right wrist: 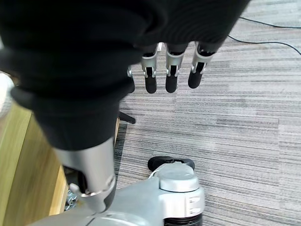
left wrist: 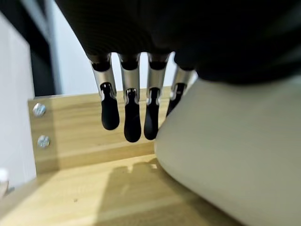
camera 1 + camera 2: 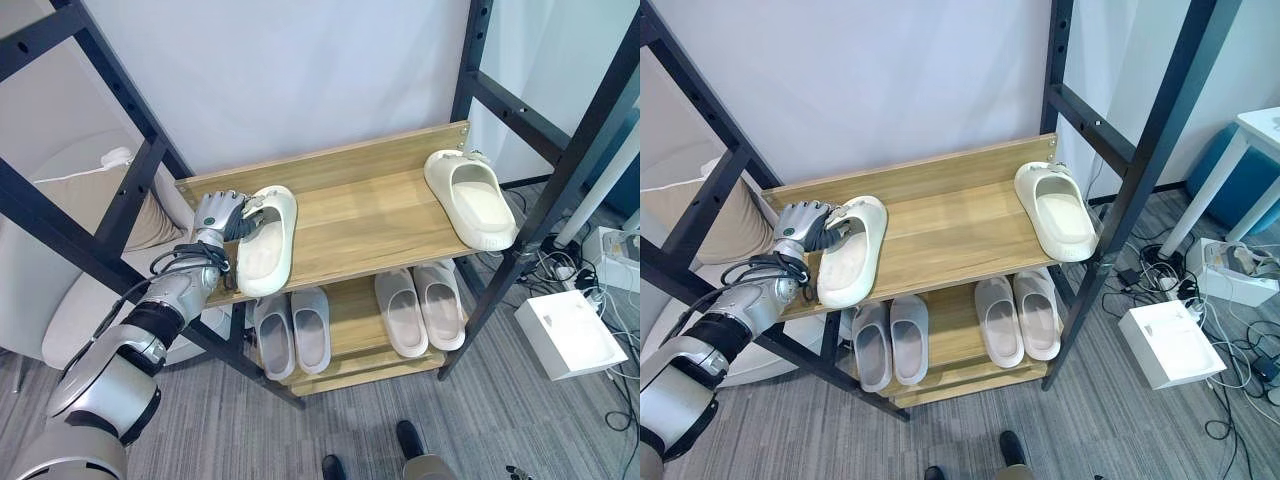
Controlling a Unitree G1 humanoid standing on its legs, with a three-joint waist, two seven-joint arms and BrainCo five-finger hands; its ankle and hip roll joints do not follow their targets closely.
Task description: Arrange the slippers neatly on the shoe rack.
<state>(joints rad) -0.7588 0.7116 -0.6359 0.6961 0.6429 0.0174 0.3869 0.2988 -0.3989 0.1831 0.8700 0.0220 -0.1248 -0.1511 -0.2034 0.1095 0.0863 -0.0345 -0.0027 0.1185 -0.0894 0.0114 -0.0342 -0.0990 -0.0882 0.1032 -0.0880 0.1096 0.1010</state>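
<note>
Left hand reaching forward, fingers seemingly straight, right hand hanging relaxed

Evenly bright, diffuse; soft shadow beneath slipper on shelf, blurred close up; dark cover defocused at 12 o'clock.

No legible text, label, number or sign is found anywhere in view. The slippers, the wooden shelves and the black frame of the shoe rack carry no readable marking. The white box on the floor beside the rack shows a plain lid, nothing printed that can be made out.
</note>
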